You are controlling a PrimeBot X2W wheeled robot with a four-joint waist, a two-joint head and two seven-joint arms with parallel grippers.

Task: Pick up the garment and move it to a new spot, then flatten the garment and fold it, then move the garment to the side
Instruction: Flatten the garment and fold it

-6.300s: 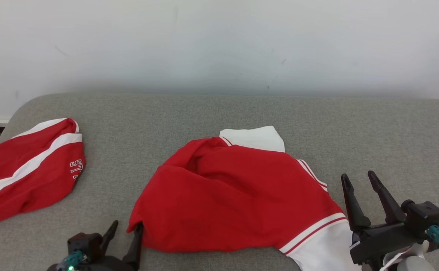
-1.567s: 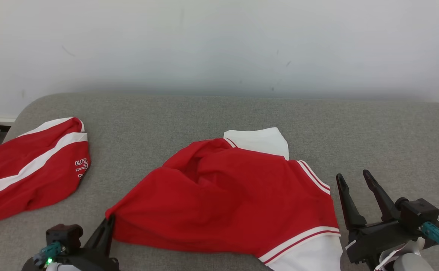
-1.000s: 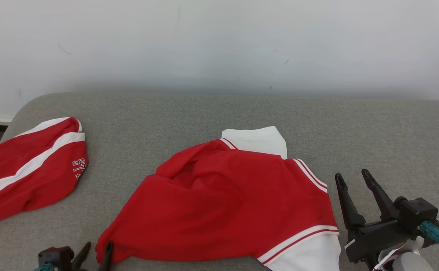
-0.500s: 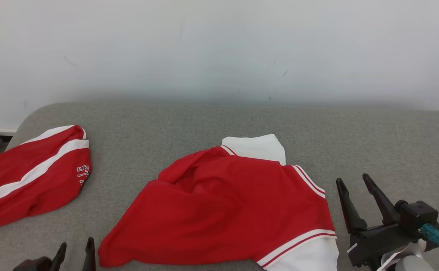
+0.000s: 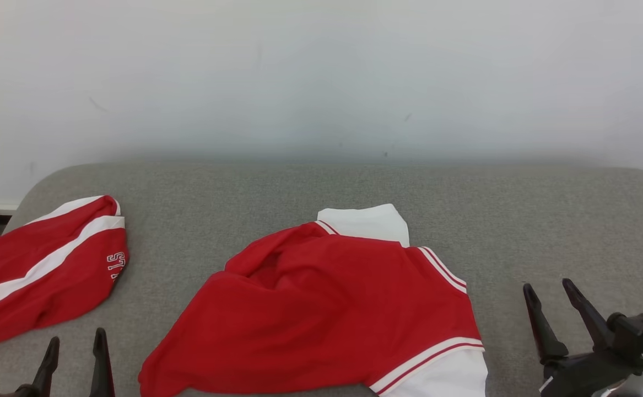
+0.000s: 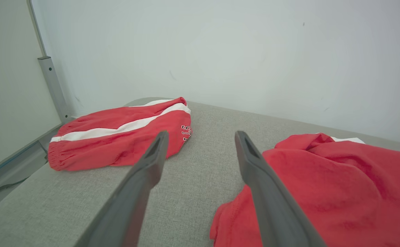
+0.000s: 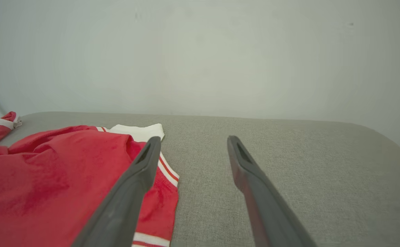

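The red garment point(image 5: 327, 309) lies rumpled on the bench point(image 5: 519, 220) at lower centre of the frame; left end effector point(image 5: 76, 339) and right end effector point(image 5: 547, 286) flank it, jaws apart and empty, likely poised to flatten it.

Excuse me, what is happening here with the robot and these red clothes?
A two-armed robot is working on a red and white shirt, which lies crumpled, not yet folded, on the grey padded surface. The left gripper and the right gripper sit on either side of it, jaws open, holding nothing. Another red garment lies at the far left.
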